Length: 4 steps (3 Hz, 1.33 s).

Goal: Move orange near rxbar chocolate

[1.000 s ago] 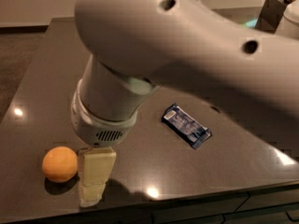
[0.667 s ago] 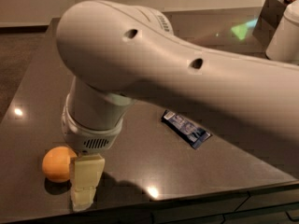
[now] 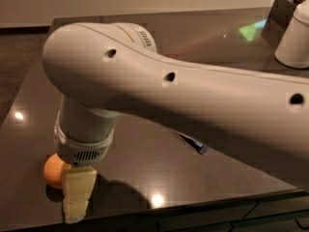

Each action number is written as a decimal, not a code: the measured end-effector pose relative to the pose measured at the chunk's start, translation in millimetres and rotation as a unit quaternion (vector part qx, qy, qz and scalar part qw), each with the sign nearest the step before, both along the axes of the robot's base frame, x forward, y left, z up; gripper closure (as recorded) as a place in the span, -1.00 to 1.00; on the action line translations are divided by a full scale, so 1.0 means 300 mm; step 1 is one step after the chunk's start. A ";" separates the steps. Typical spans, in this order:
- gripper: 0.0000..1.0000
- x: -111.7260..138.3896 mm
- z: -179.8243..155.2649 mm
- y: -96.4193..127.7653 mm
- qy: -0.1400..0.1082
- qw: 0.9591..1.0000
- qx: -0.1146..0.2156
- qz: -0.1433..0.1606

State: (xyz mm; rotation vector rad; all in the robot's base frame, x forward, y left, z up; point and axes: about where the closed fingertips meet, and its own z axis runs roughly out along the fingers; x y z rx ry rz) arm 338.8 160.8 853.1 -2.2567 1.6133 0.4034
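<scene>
The orange (image 3: pixel 53 169) sits on the dark table (image 3: pixel 145 178) near its front left corner. My gripper (image 3: pixel 76 197) hangs from the big white arm (image 3: pixel 183 100), with its pale end down at the table right beside the orange, on its right, overlapping the orange's edge. Only a dark bluish corner of a flat bar (image 3: pixel 197 147) pokes out from under the arm at mid-table. The rest of that bar is hidden, so I cannot tell whether it is the rxbar chocolate.
A white container (image 3: pixel 294 33) and a dark box (image 3: pixel 281 11) stand at the back right. The table's front edge (image 3: pixel 193 208) runs just below the gripper. The arm hides much of the table's middle.
The arm has swung lower and across the view and now covers most of the bar. The gripper has edged left against the orange, which has stayed put.
</scene>
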 end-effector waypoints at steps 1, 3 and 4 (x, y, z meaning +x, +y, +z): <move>-1.00 -0.002 -0.017 0.021 0.004 1.000 -0.003 -0.001; -0.30 0.005 -0.024 0.034 0.007 1.000 -0.004 0.000; 0.17 0.025 -0.015 0.018 0.012 1.000 -0.002 -0.009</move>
